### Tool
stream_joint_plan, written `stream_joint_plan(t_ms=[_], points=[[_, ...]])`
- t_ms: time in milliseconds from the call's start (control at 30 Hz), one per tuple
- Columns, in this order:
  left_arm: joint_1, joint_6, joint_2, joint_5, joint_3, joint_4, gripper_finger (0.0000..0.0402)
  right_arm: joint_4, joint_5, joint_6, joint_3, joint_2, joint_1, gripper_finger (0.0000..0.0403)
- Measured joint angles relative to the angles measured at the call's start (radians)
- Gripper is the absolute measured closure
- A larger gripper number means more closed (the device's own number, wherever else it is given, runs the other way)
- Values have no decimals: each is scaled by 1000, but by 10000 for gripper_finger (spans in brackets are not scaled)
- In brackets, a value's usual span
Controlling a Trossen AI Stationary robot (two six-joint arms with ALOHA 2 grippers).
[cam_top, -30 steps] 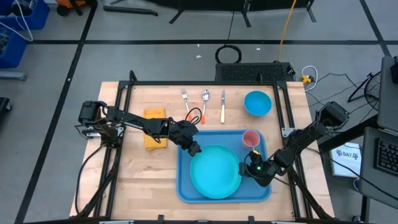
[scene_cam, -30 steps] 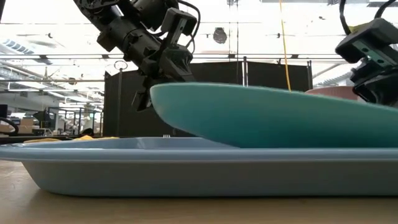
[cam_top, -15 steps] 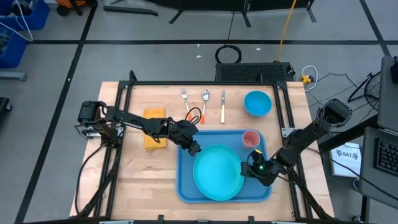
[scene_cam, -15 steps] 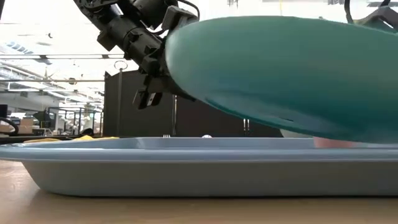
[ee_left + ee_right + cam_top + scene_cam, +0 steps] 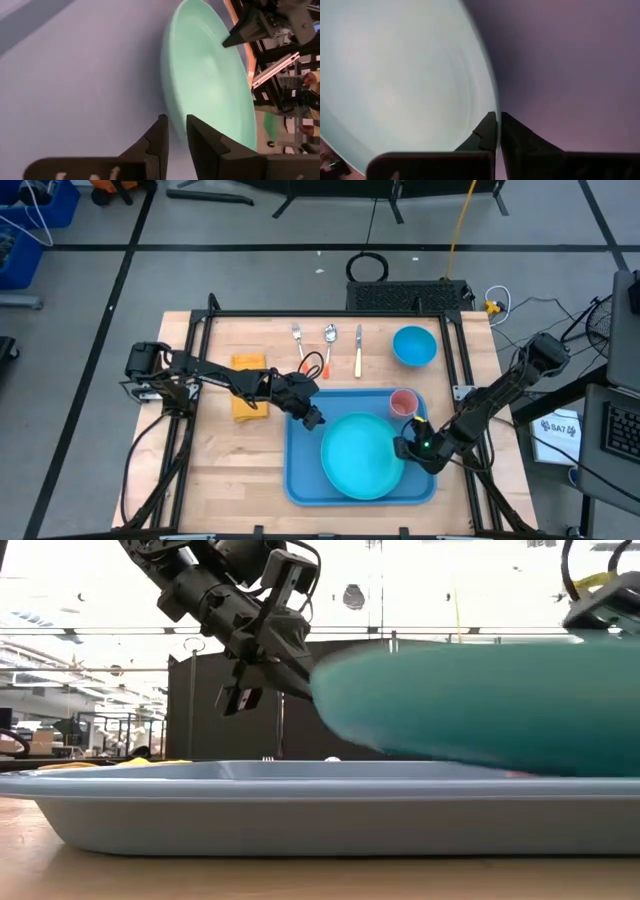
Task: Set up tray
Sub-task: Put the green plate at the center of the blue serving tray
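Observation:
The blue tray (image 5: 300,480) lies at the table's near middle, and the round teal plate (image 5: 362,457) is over it. My right gripper (image 5: 408,448) is at the plate's right rim, shut on it. My left gripper (image 5: 313,420) hangs over the tray's far left corner, just left of the plate. Its fingers (image 5: 162,137) stand a narrow gap apart with nothing between them and touch nothing. A pink cup (image 5: 403,402) stands in the tray's far right corner. My right gripper pinches the plate's rim (image 5: 494,107) on its right side between its two fingers, slanting down from the table's right. In the low view the plate (image 5: 480,705) shows tilted, above the tray's rim (image 5: 300,785). That rim hides whether any part of it rests on the tray.
A fork (image 5: 298,336), a spoon (image 5: 330,335) and a knife (image 5: 358,352) lie in a row at the far middle. A blue bowl (image 5: 414,345) stands at the far right. A yellow cloth (image 5: 248,385) lies left of the tray.
My right gripper has drawn back toward the table's right edge and risen a little, taking the plate with it. The plate has shifted right over the tray and tipped, and its left rim has moved away from my left gripper.

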Motion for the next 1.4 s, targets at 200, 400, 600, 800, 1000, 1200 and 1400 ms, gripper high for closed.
stream_joint_plan(t_ms=[200,400,600,800,1000,1200,1400], points=[[0,1,0,-6,0,0,332,-55,-54,18,0,-4,0,402],[0,1,0,-6,0,0,332,-58,-51,25,0,-4,0,402],[0,2,0,-6,0,0,332,-33,-49,14,0,-6,-2,379],[1,21,0,-7,0,0,332,-22,-47,5,0,-6,-2,359],[1,28,0,-7,0,0,332,36,-49,-24,0,-11,-2,356],[1,40,0,-7,0,-1,332,-13,-17,-11,0,-71,0,356],[1,47,0,0,0,-1,332,-42,62,-9,0,-140,0,358]])
